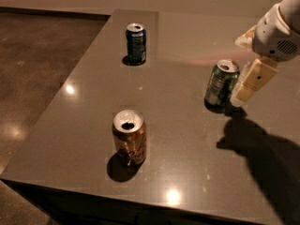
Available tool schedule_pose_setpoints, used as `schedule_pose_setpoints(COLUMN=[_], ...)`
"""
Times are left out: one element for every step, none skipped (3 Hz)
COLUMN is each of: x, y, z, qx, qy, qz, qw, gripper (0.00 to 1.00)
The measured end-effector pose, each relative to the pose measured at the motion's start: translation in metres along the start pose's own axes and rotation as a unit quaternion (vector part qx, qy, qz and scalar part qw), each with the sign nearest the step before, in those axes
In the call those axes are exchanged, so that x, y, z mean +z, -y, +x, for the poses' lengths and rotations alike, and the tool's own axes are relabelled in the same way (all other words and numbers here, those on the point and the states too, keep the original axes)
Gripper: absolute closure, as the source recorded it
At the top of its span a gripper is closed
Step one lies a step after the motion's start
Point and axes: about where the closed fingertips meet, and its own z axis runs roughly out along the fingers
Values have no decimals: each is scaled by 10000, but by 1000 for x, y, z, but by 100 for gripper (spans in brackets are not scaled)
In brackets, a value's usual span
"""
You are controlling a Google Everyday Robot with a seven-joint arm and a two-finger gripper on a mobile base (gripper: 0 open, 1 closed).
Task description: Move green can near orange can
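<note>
The green can [221, 83] stands upright on the dark table [89, 111], its long axis vertical and its open top showing. The gripper [251, 81] hangs just to the right of the green can as the camera sees it. Its pale lower end slants down alongside the can's wall, close enough that I cannot say whether they touch. The gripper is fully open. It does not look wrapped around the can, which seems to rest on its own base.

What the coming move turns on is this side-by-side relation. The green can lies to the left of the gripper and level with its lower end, not under it. A grasp would likely mean sliding in sideways until the can's body sits inside the gripper, with the can kept upright.

The orange can [130, 137] stands upright well apart from the green can, to its left and nearer the camera, close to the table's front edge. The carry would therefore run left and forward from where the green can stands now. A dark blue can [136, 43] stands well apart from the green can too, to its left but farther back — off that path. By my reading the task is at the approach stage, with the can not yet lifted.
</note>
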Motion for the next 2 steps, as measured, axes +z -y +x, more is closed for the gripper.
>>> schedule_pose_setpoints(x=[14,31], y=[12,17], z=[-1,-1], qx=[72,120], qy=[158,308], qz=[-98,-241], qw=[9998,9992], gripper=[0,0])
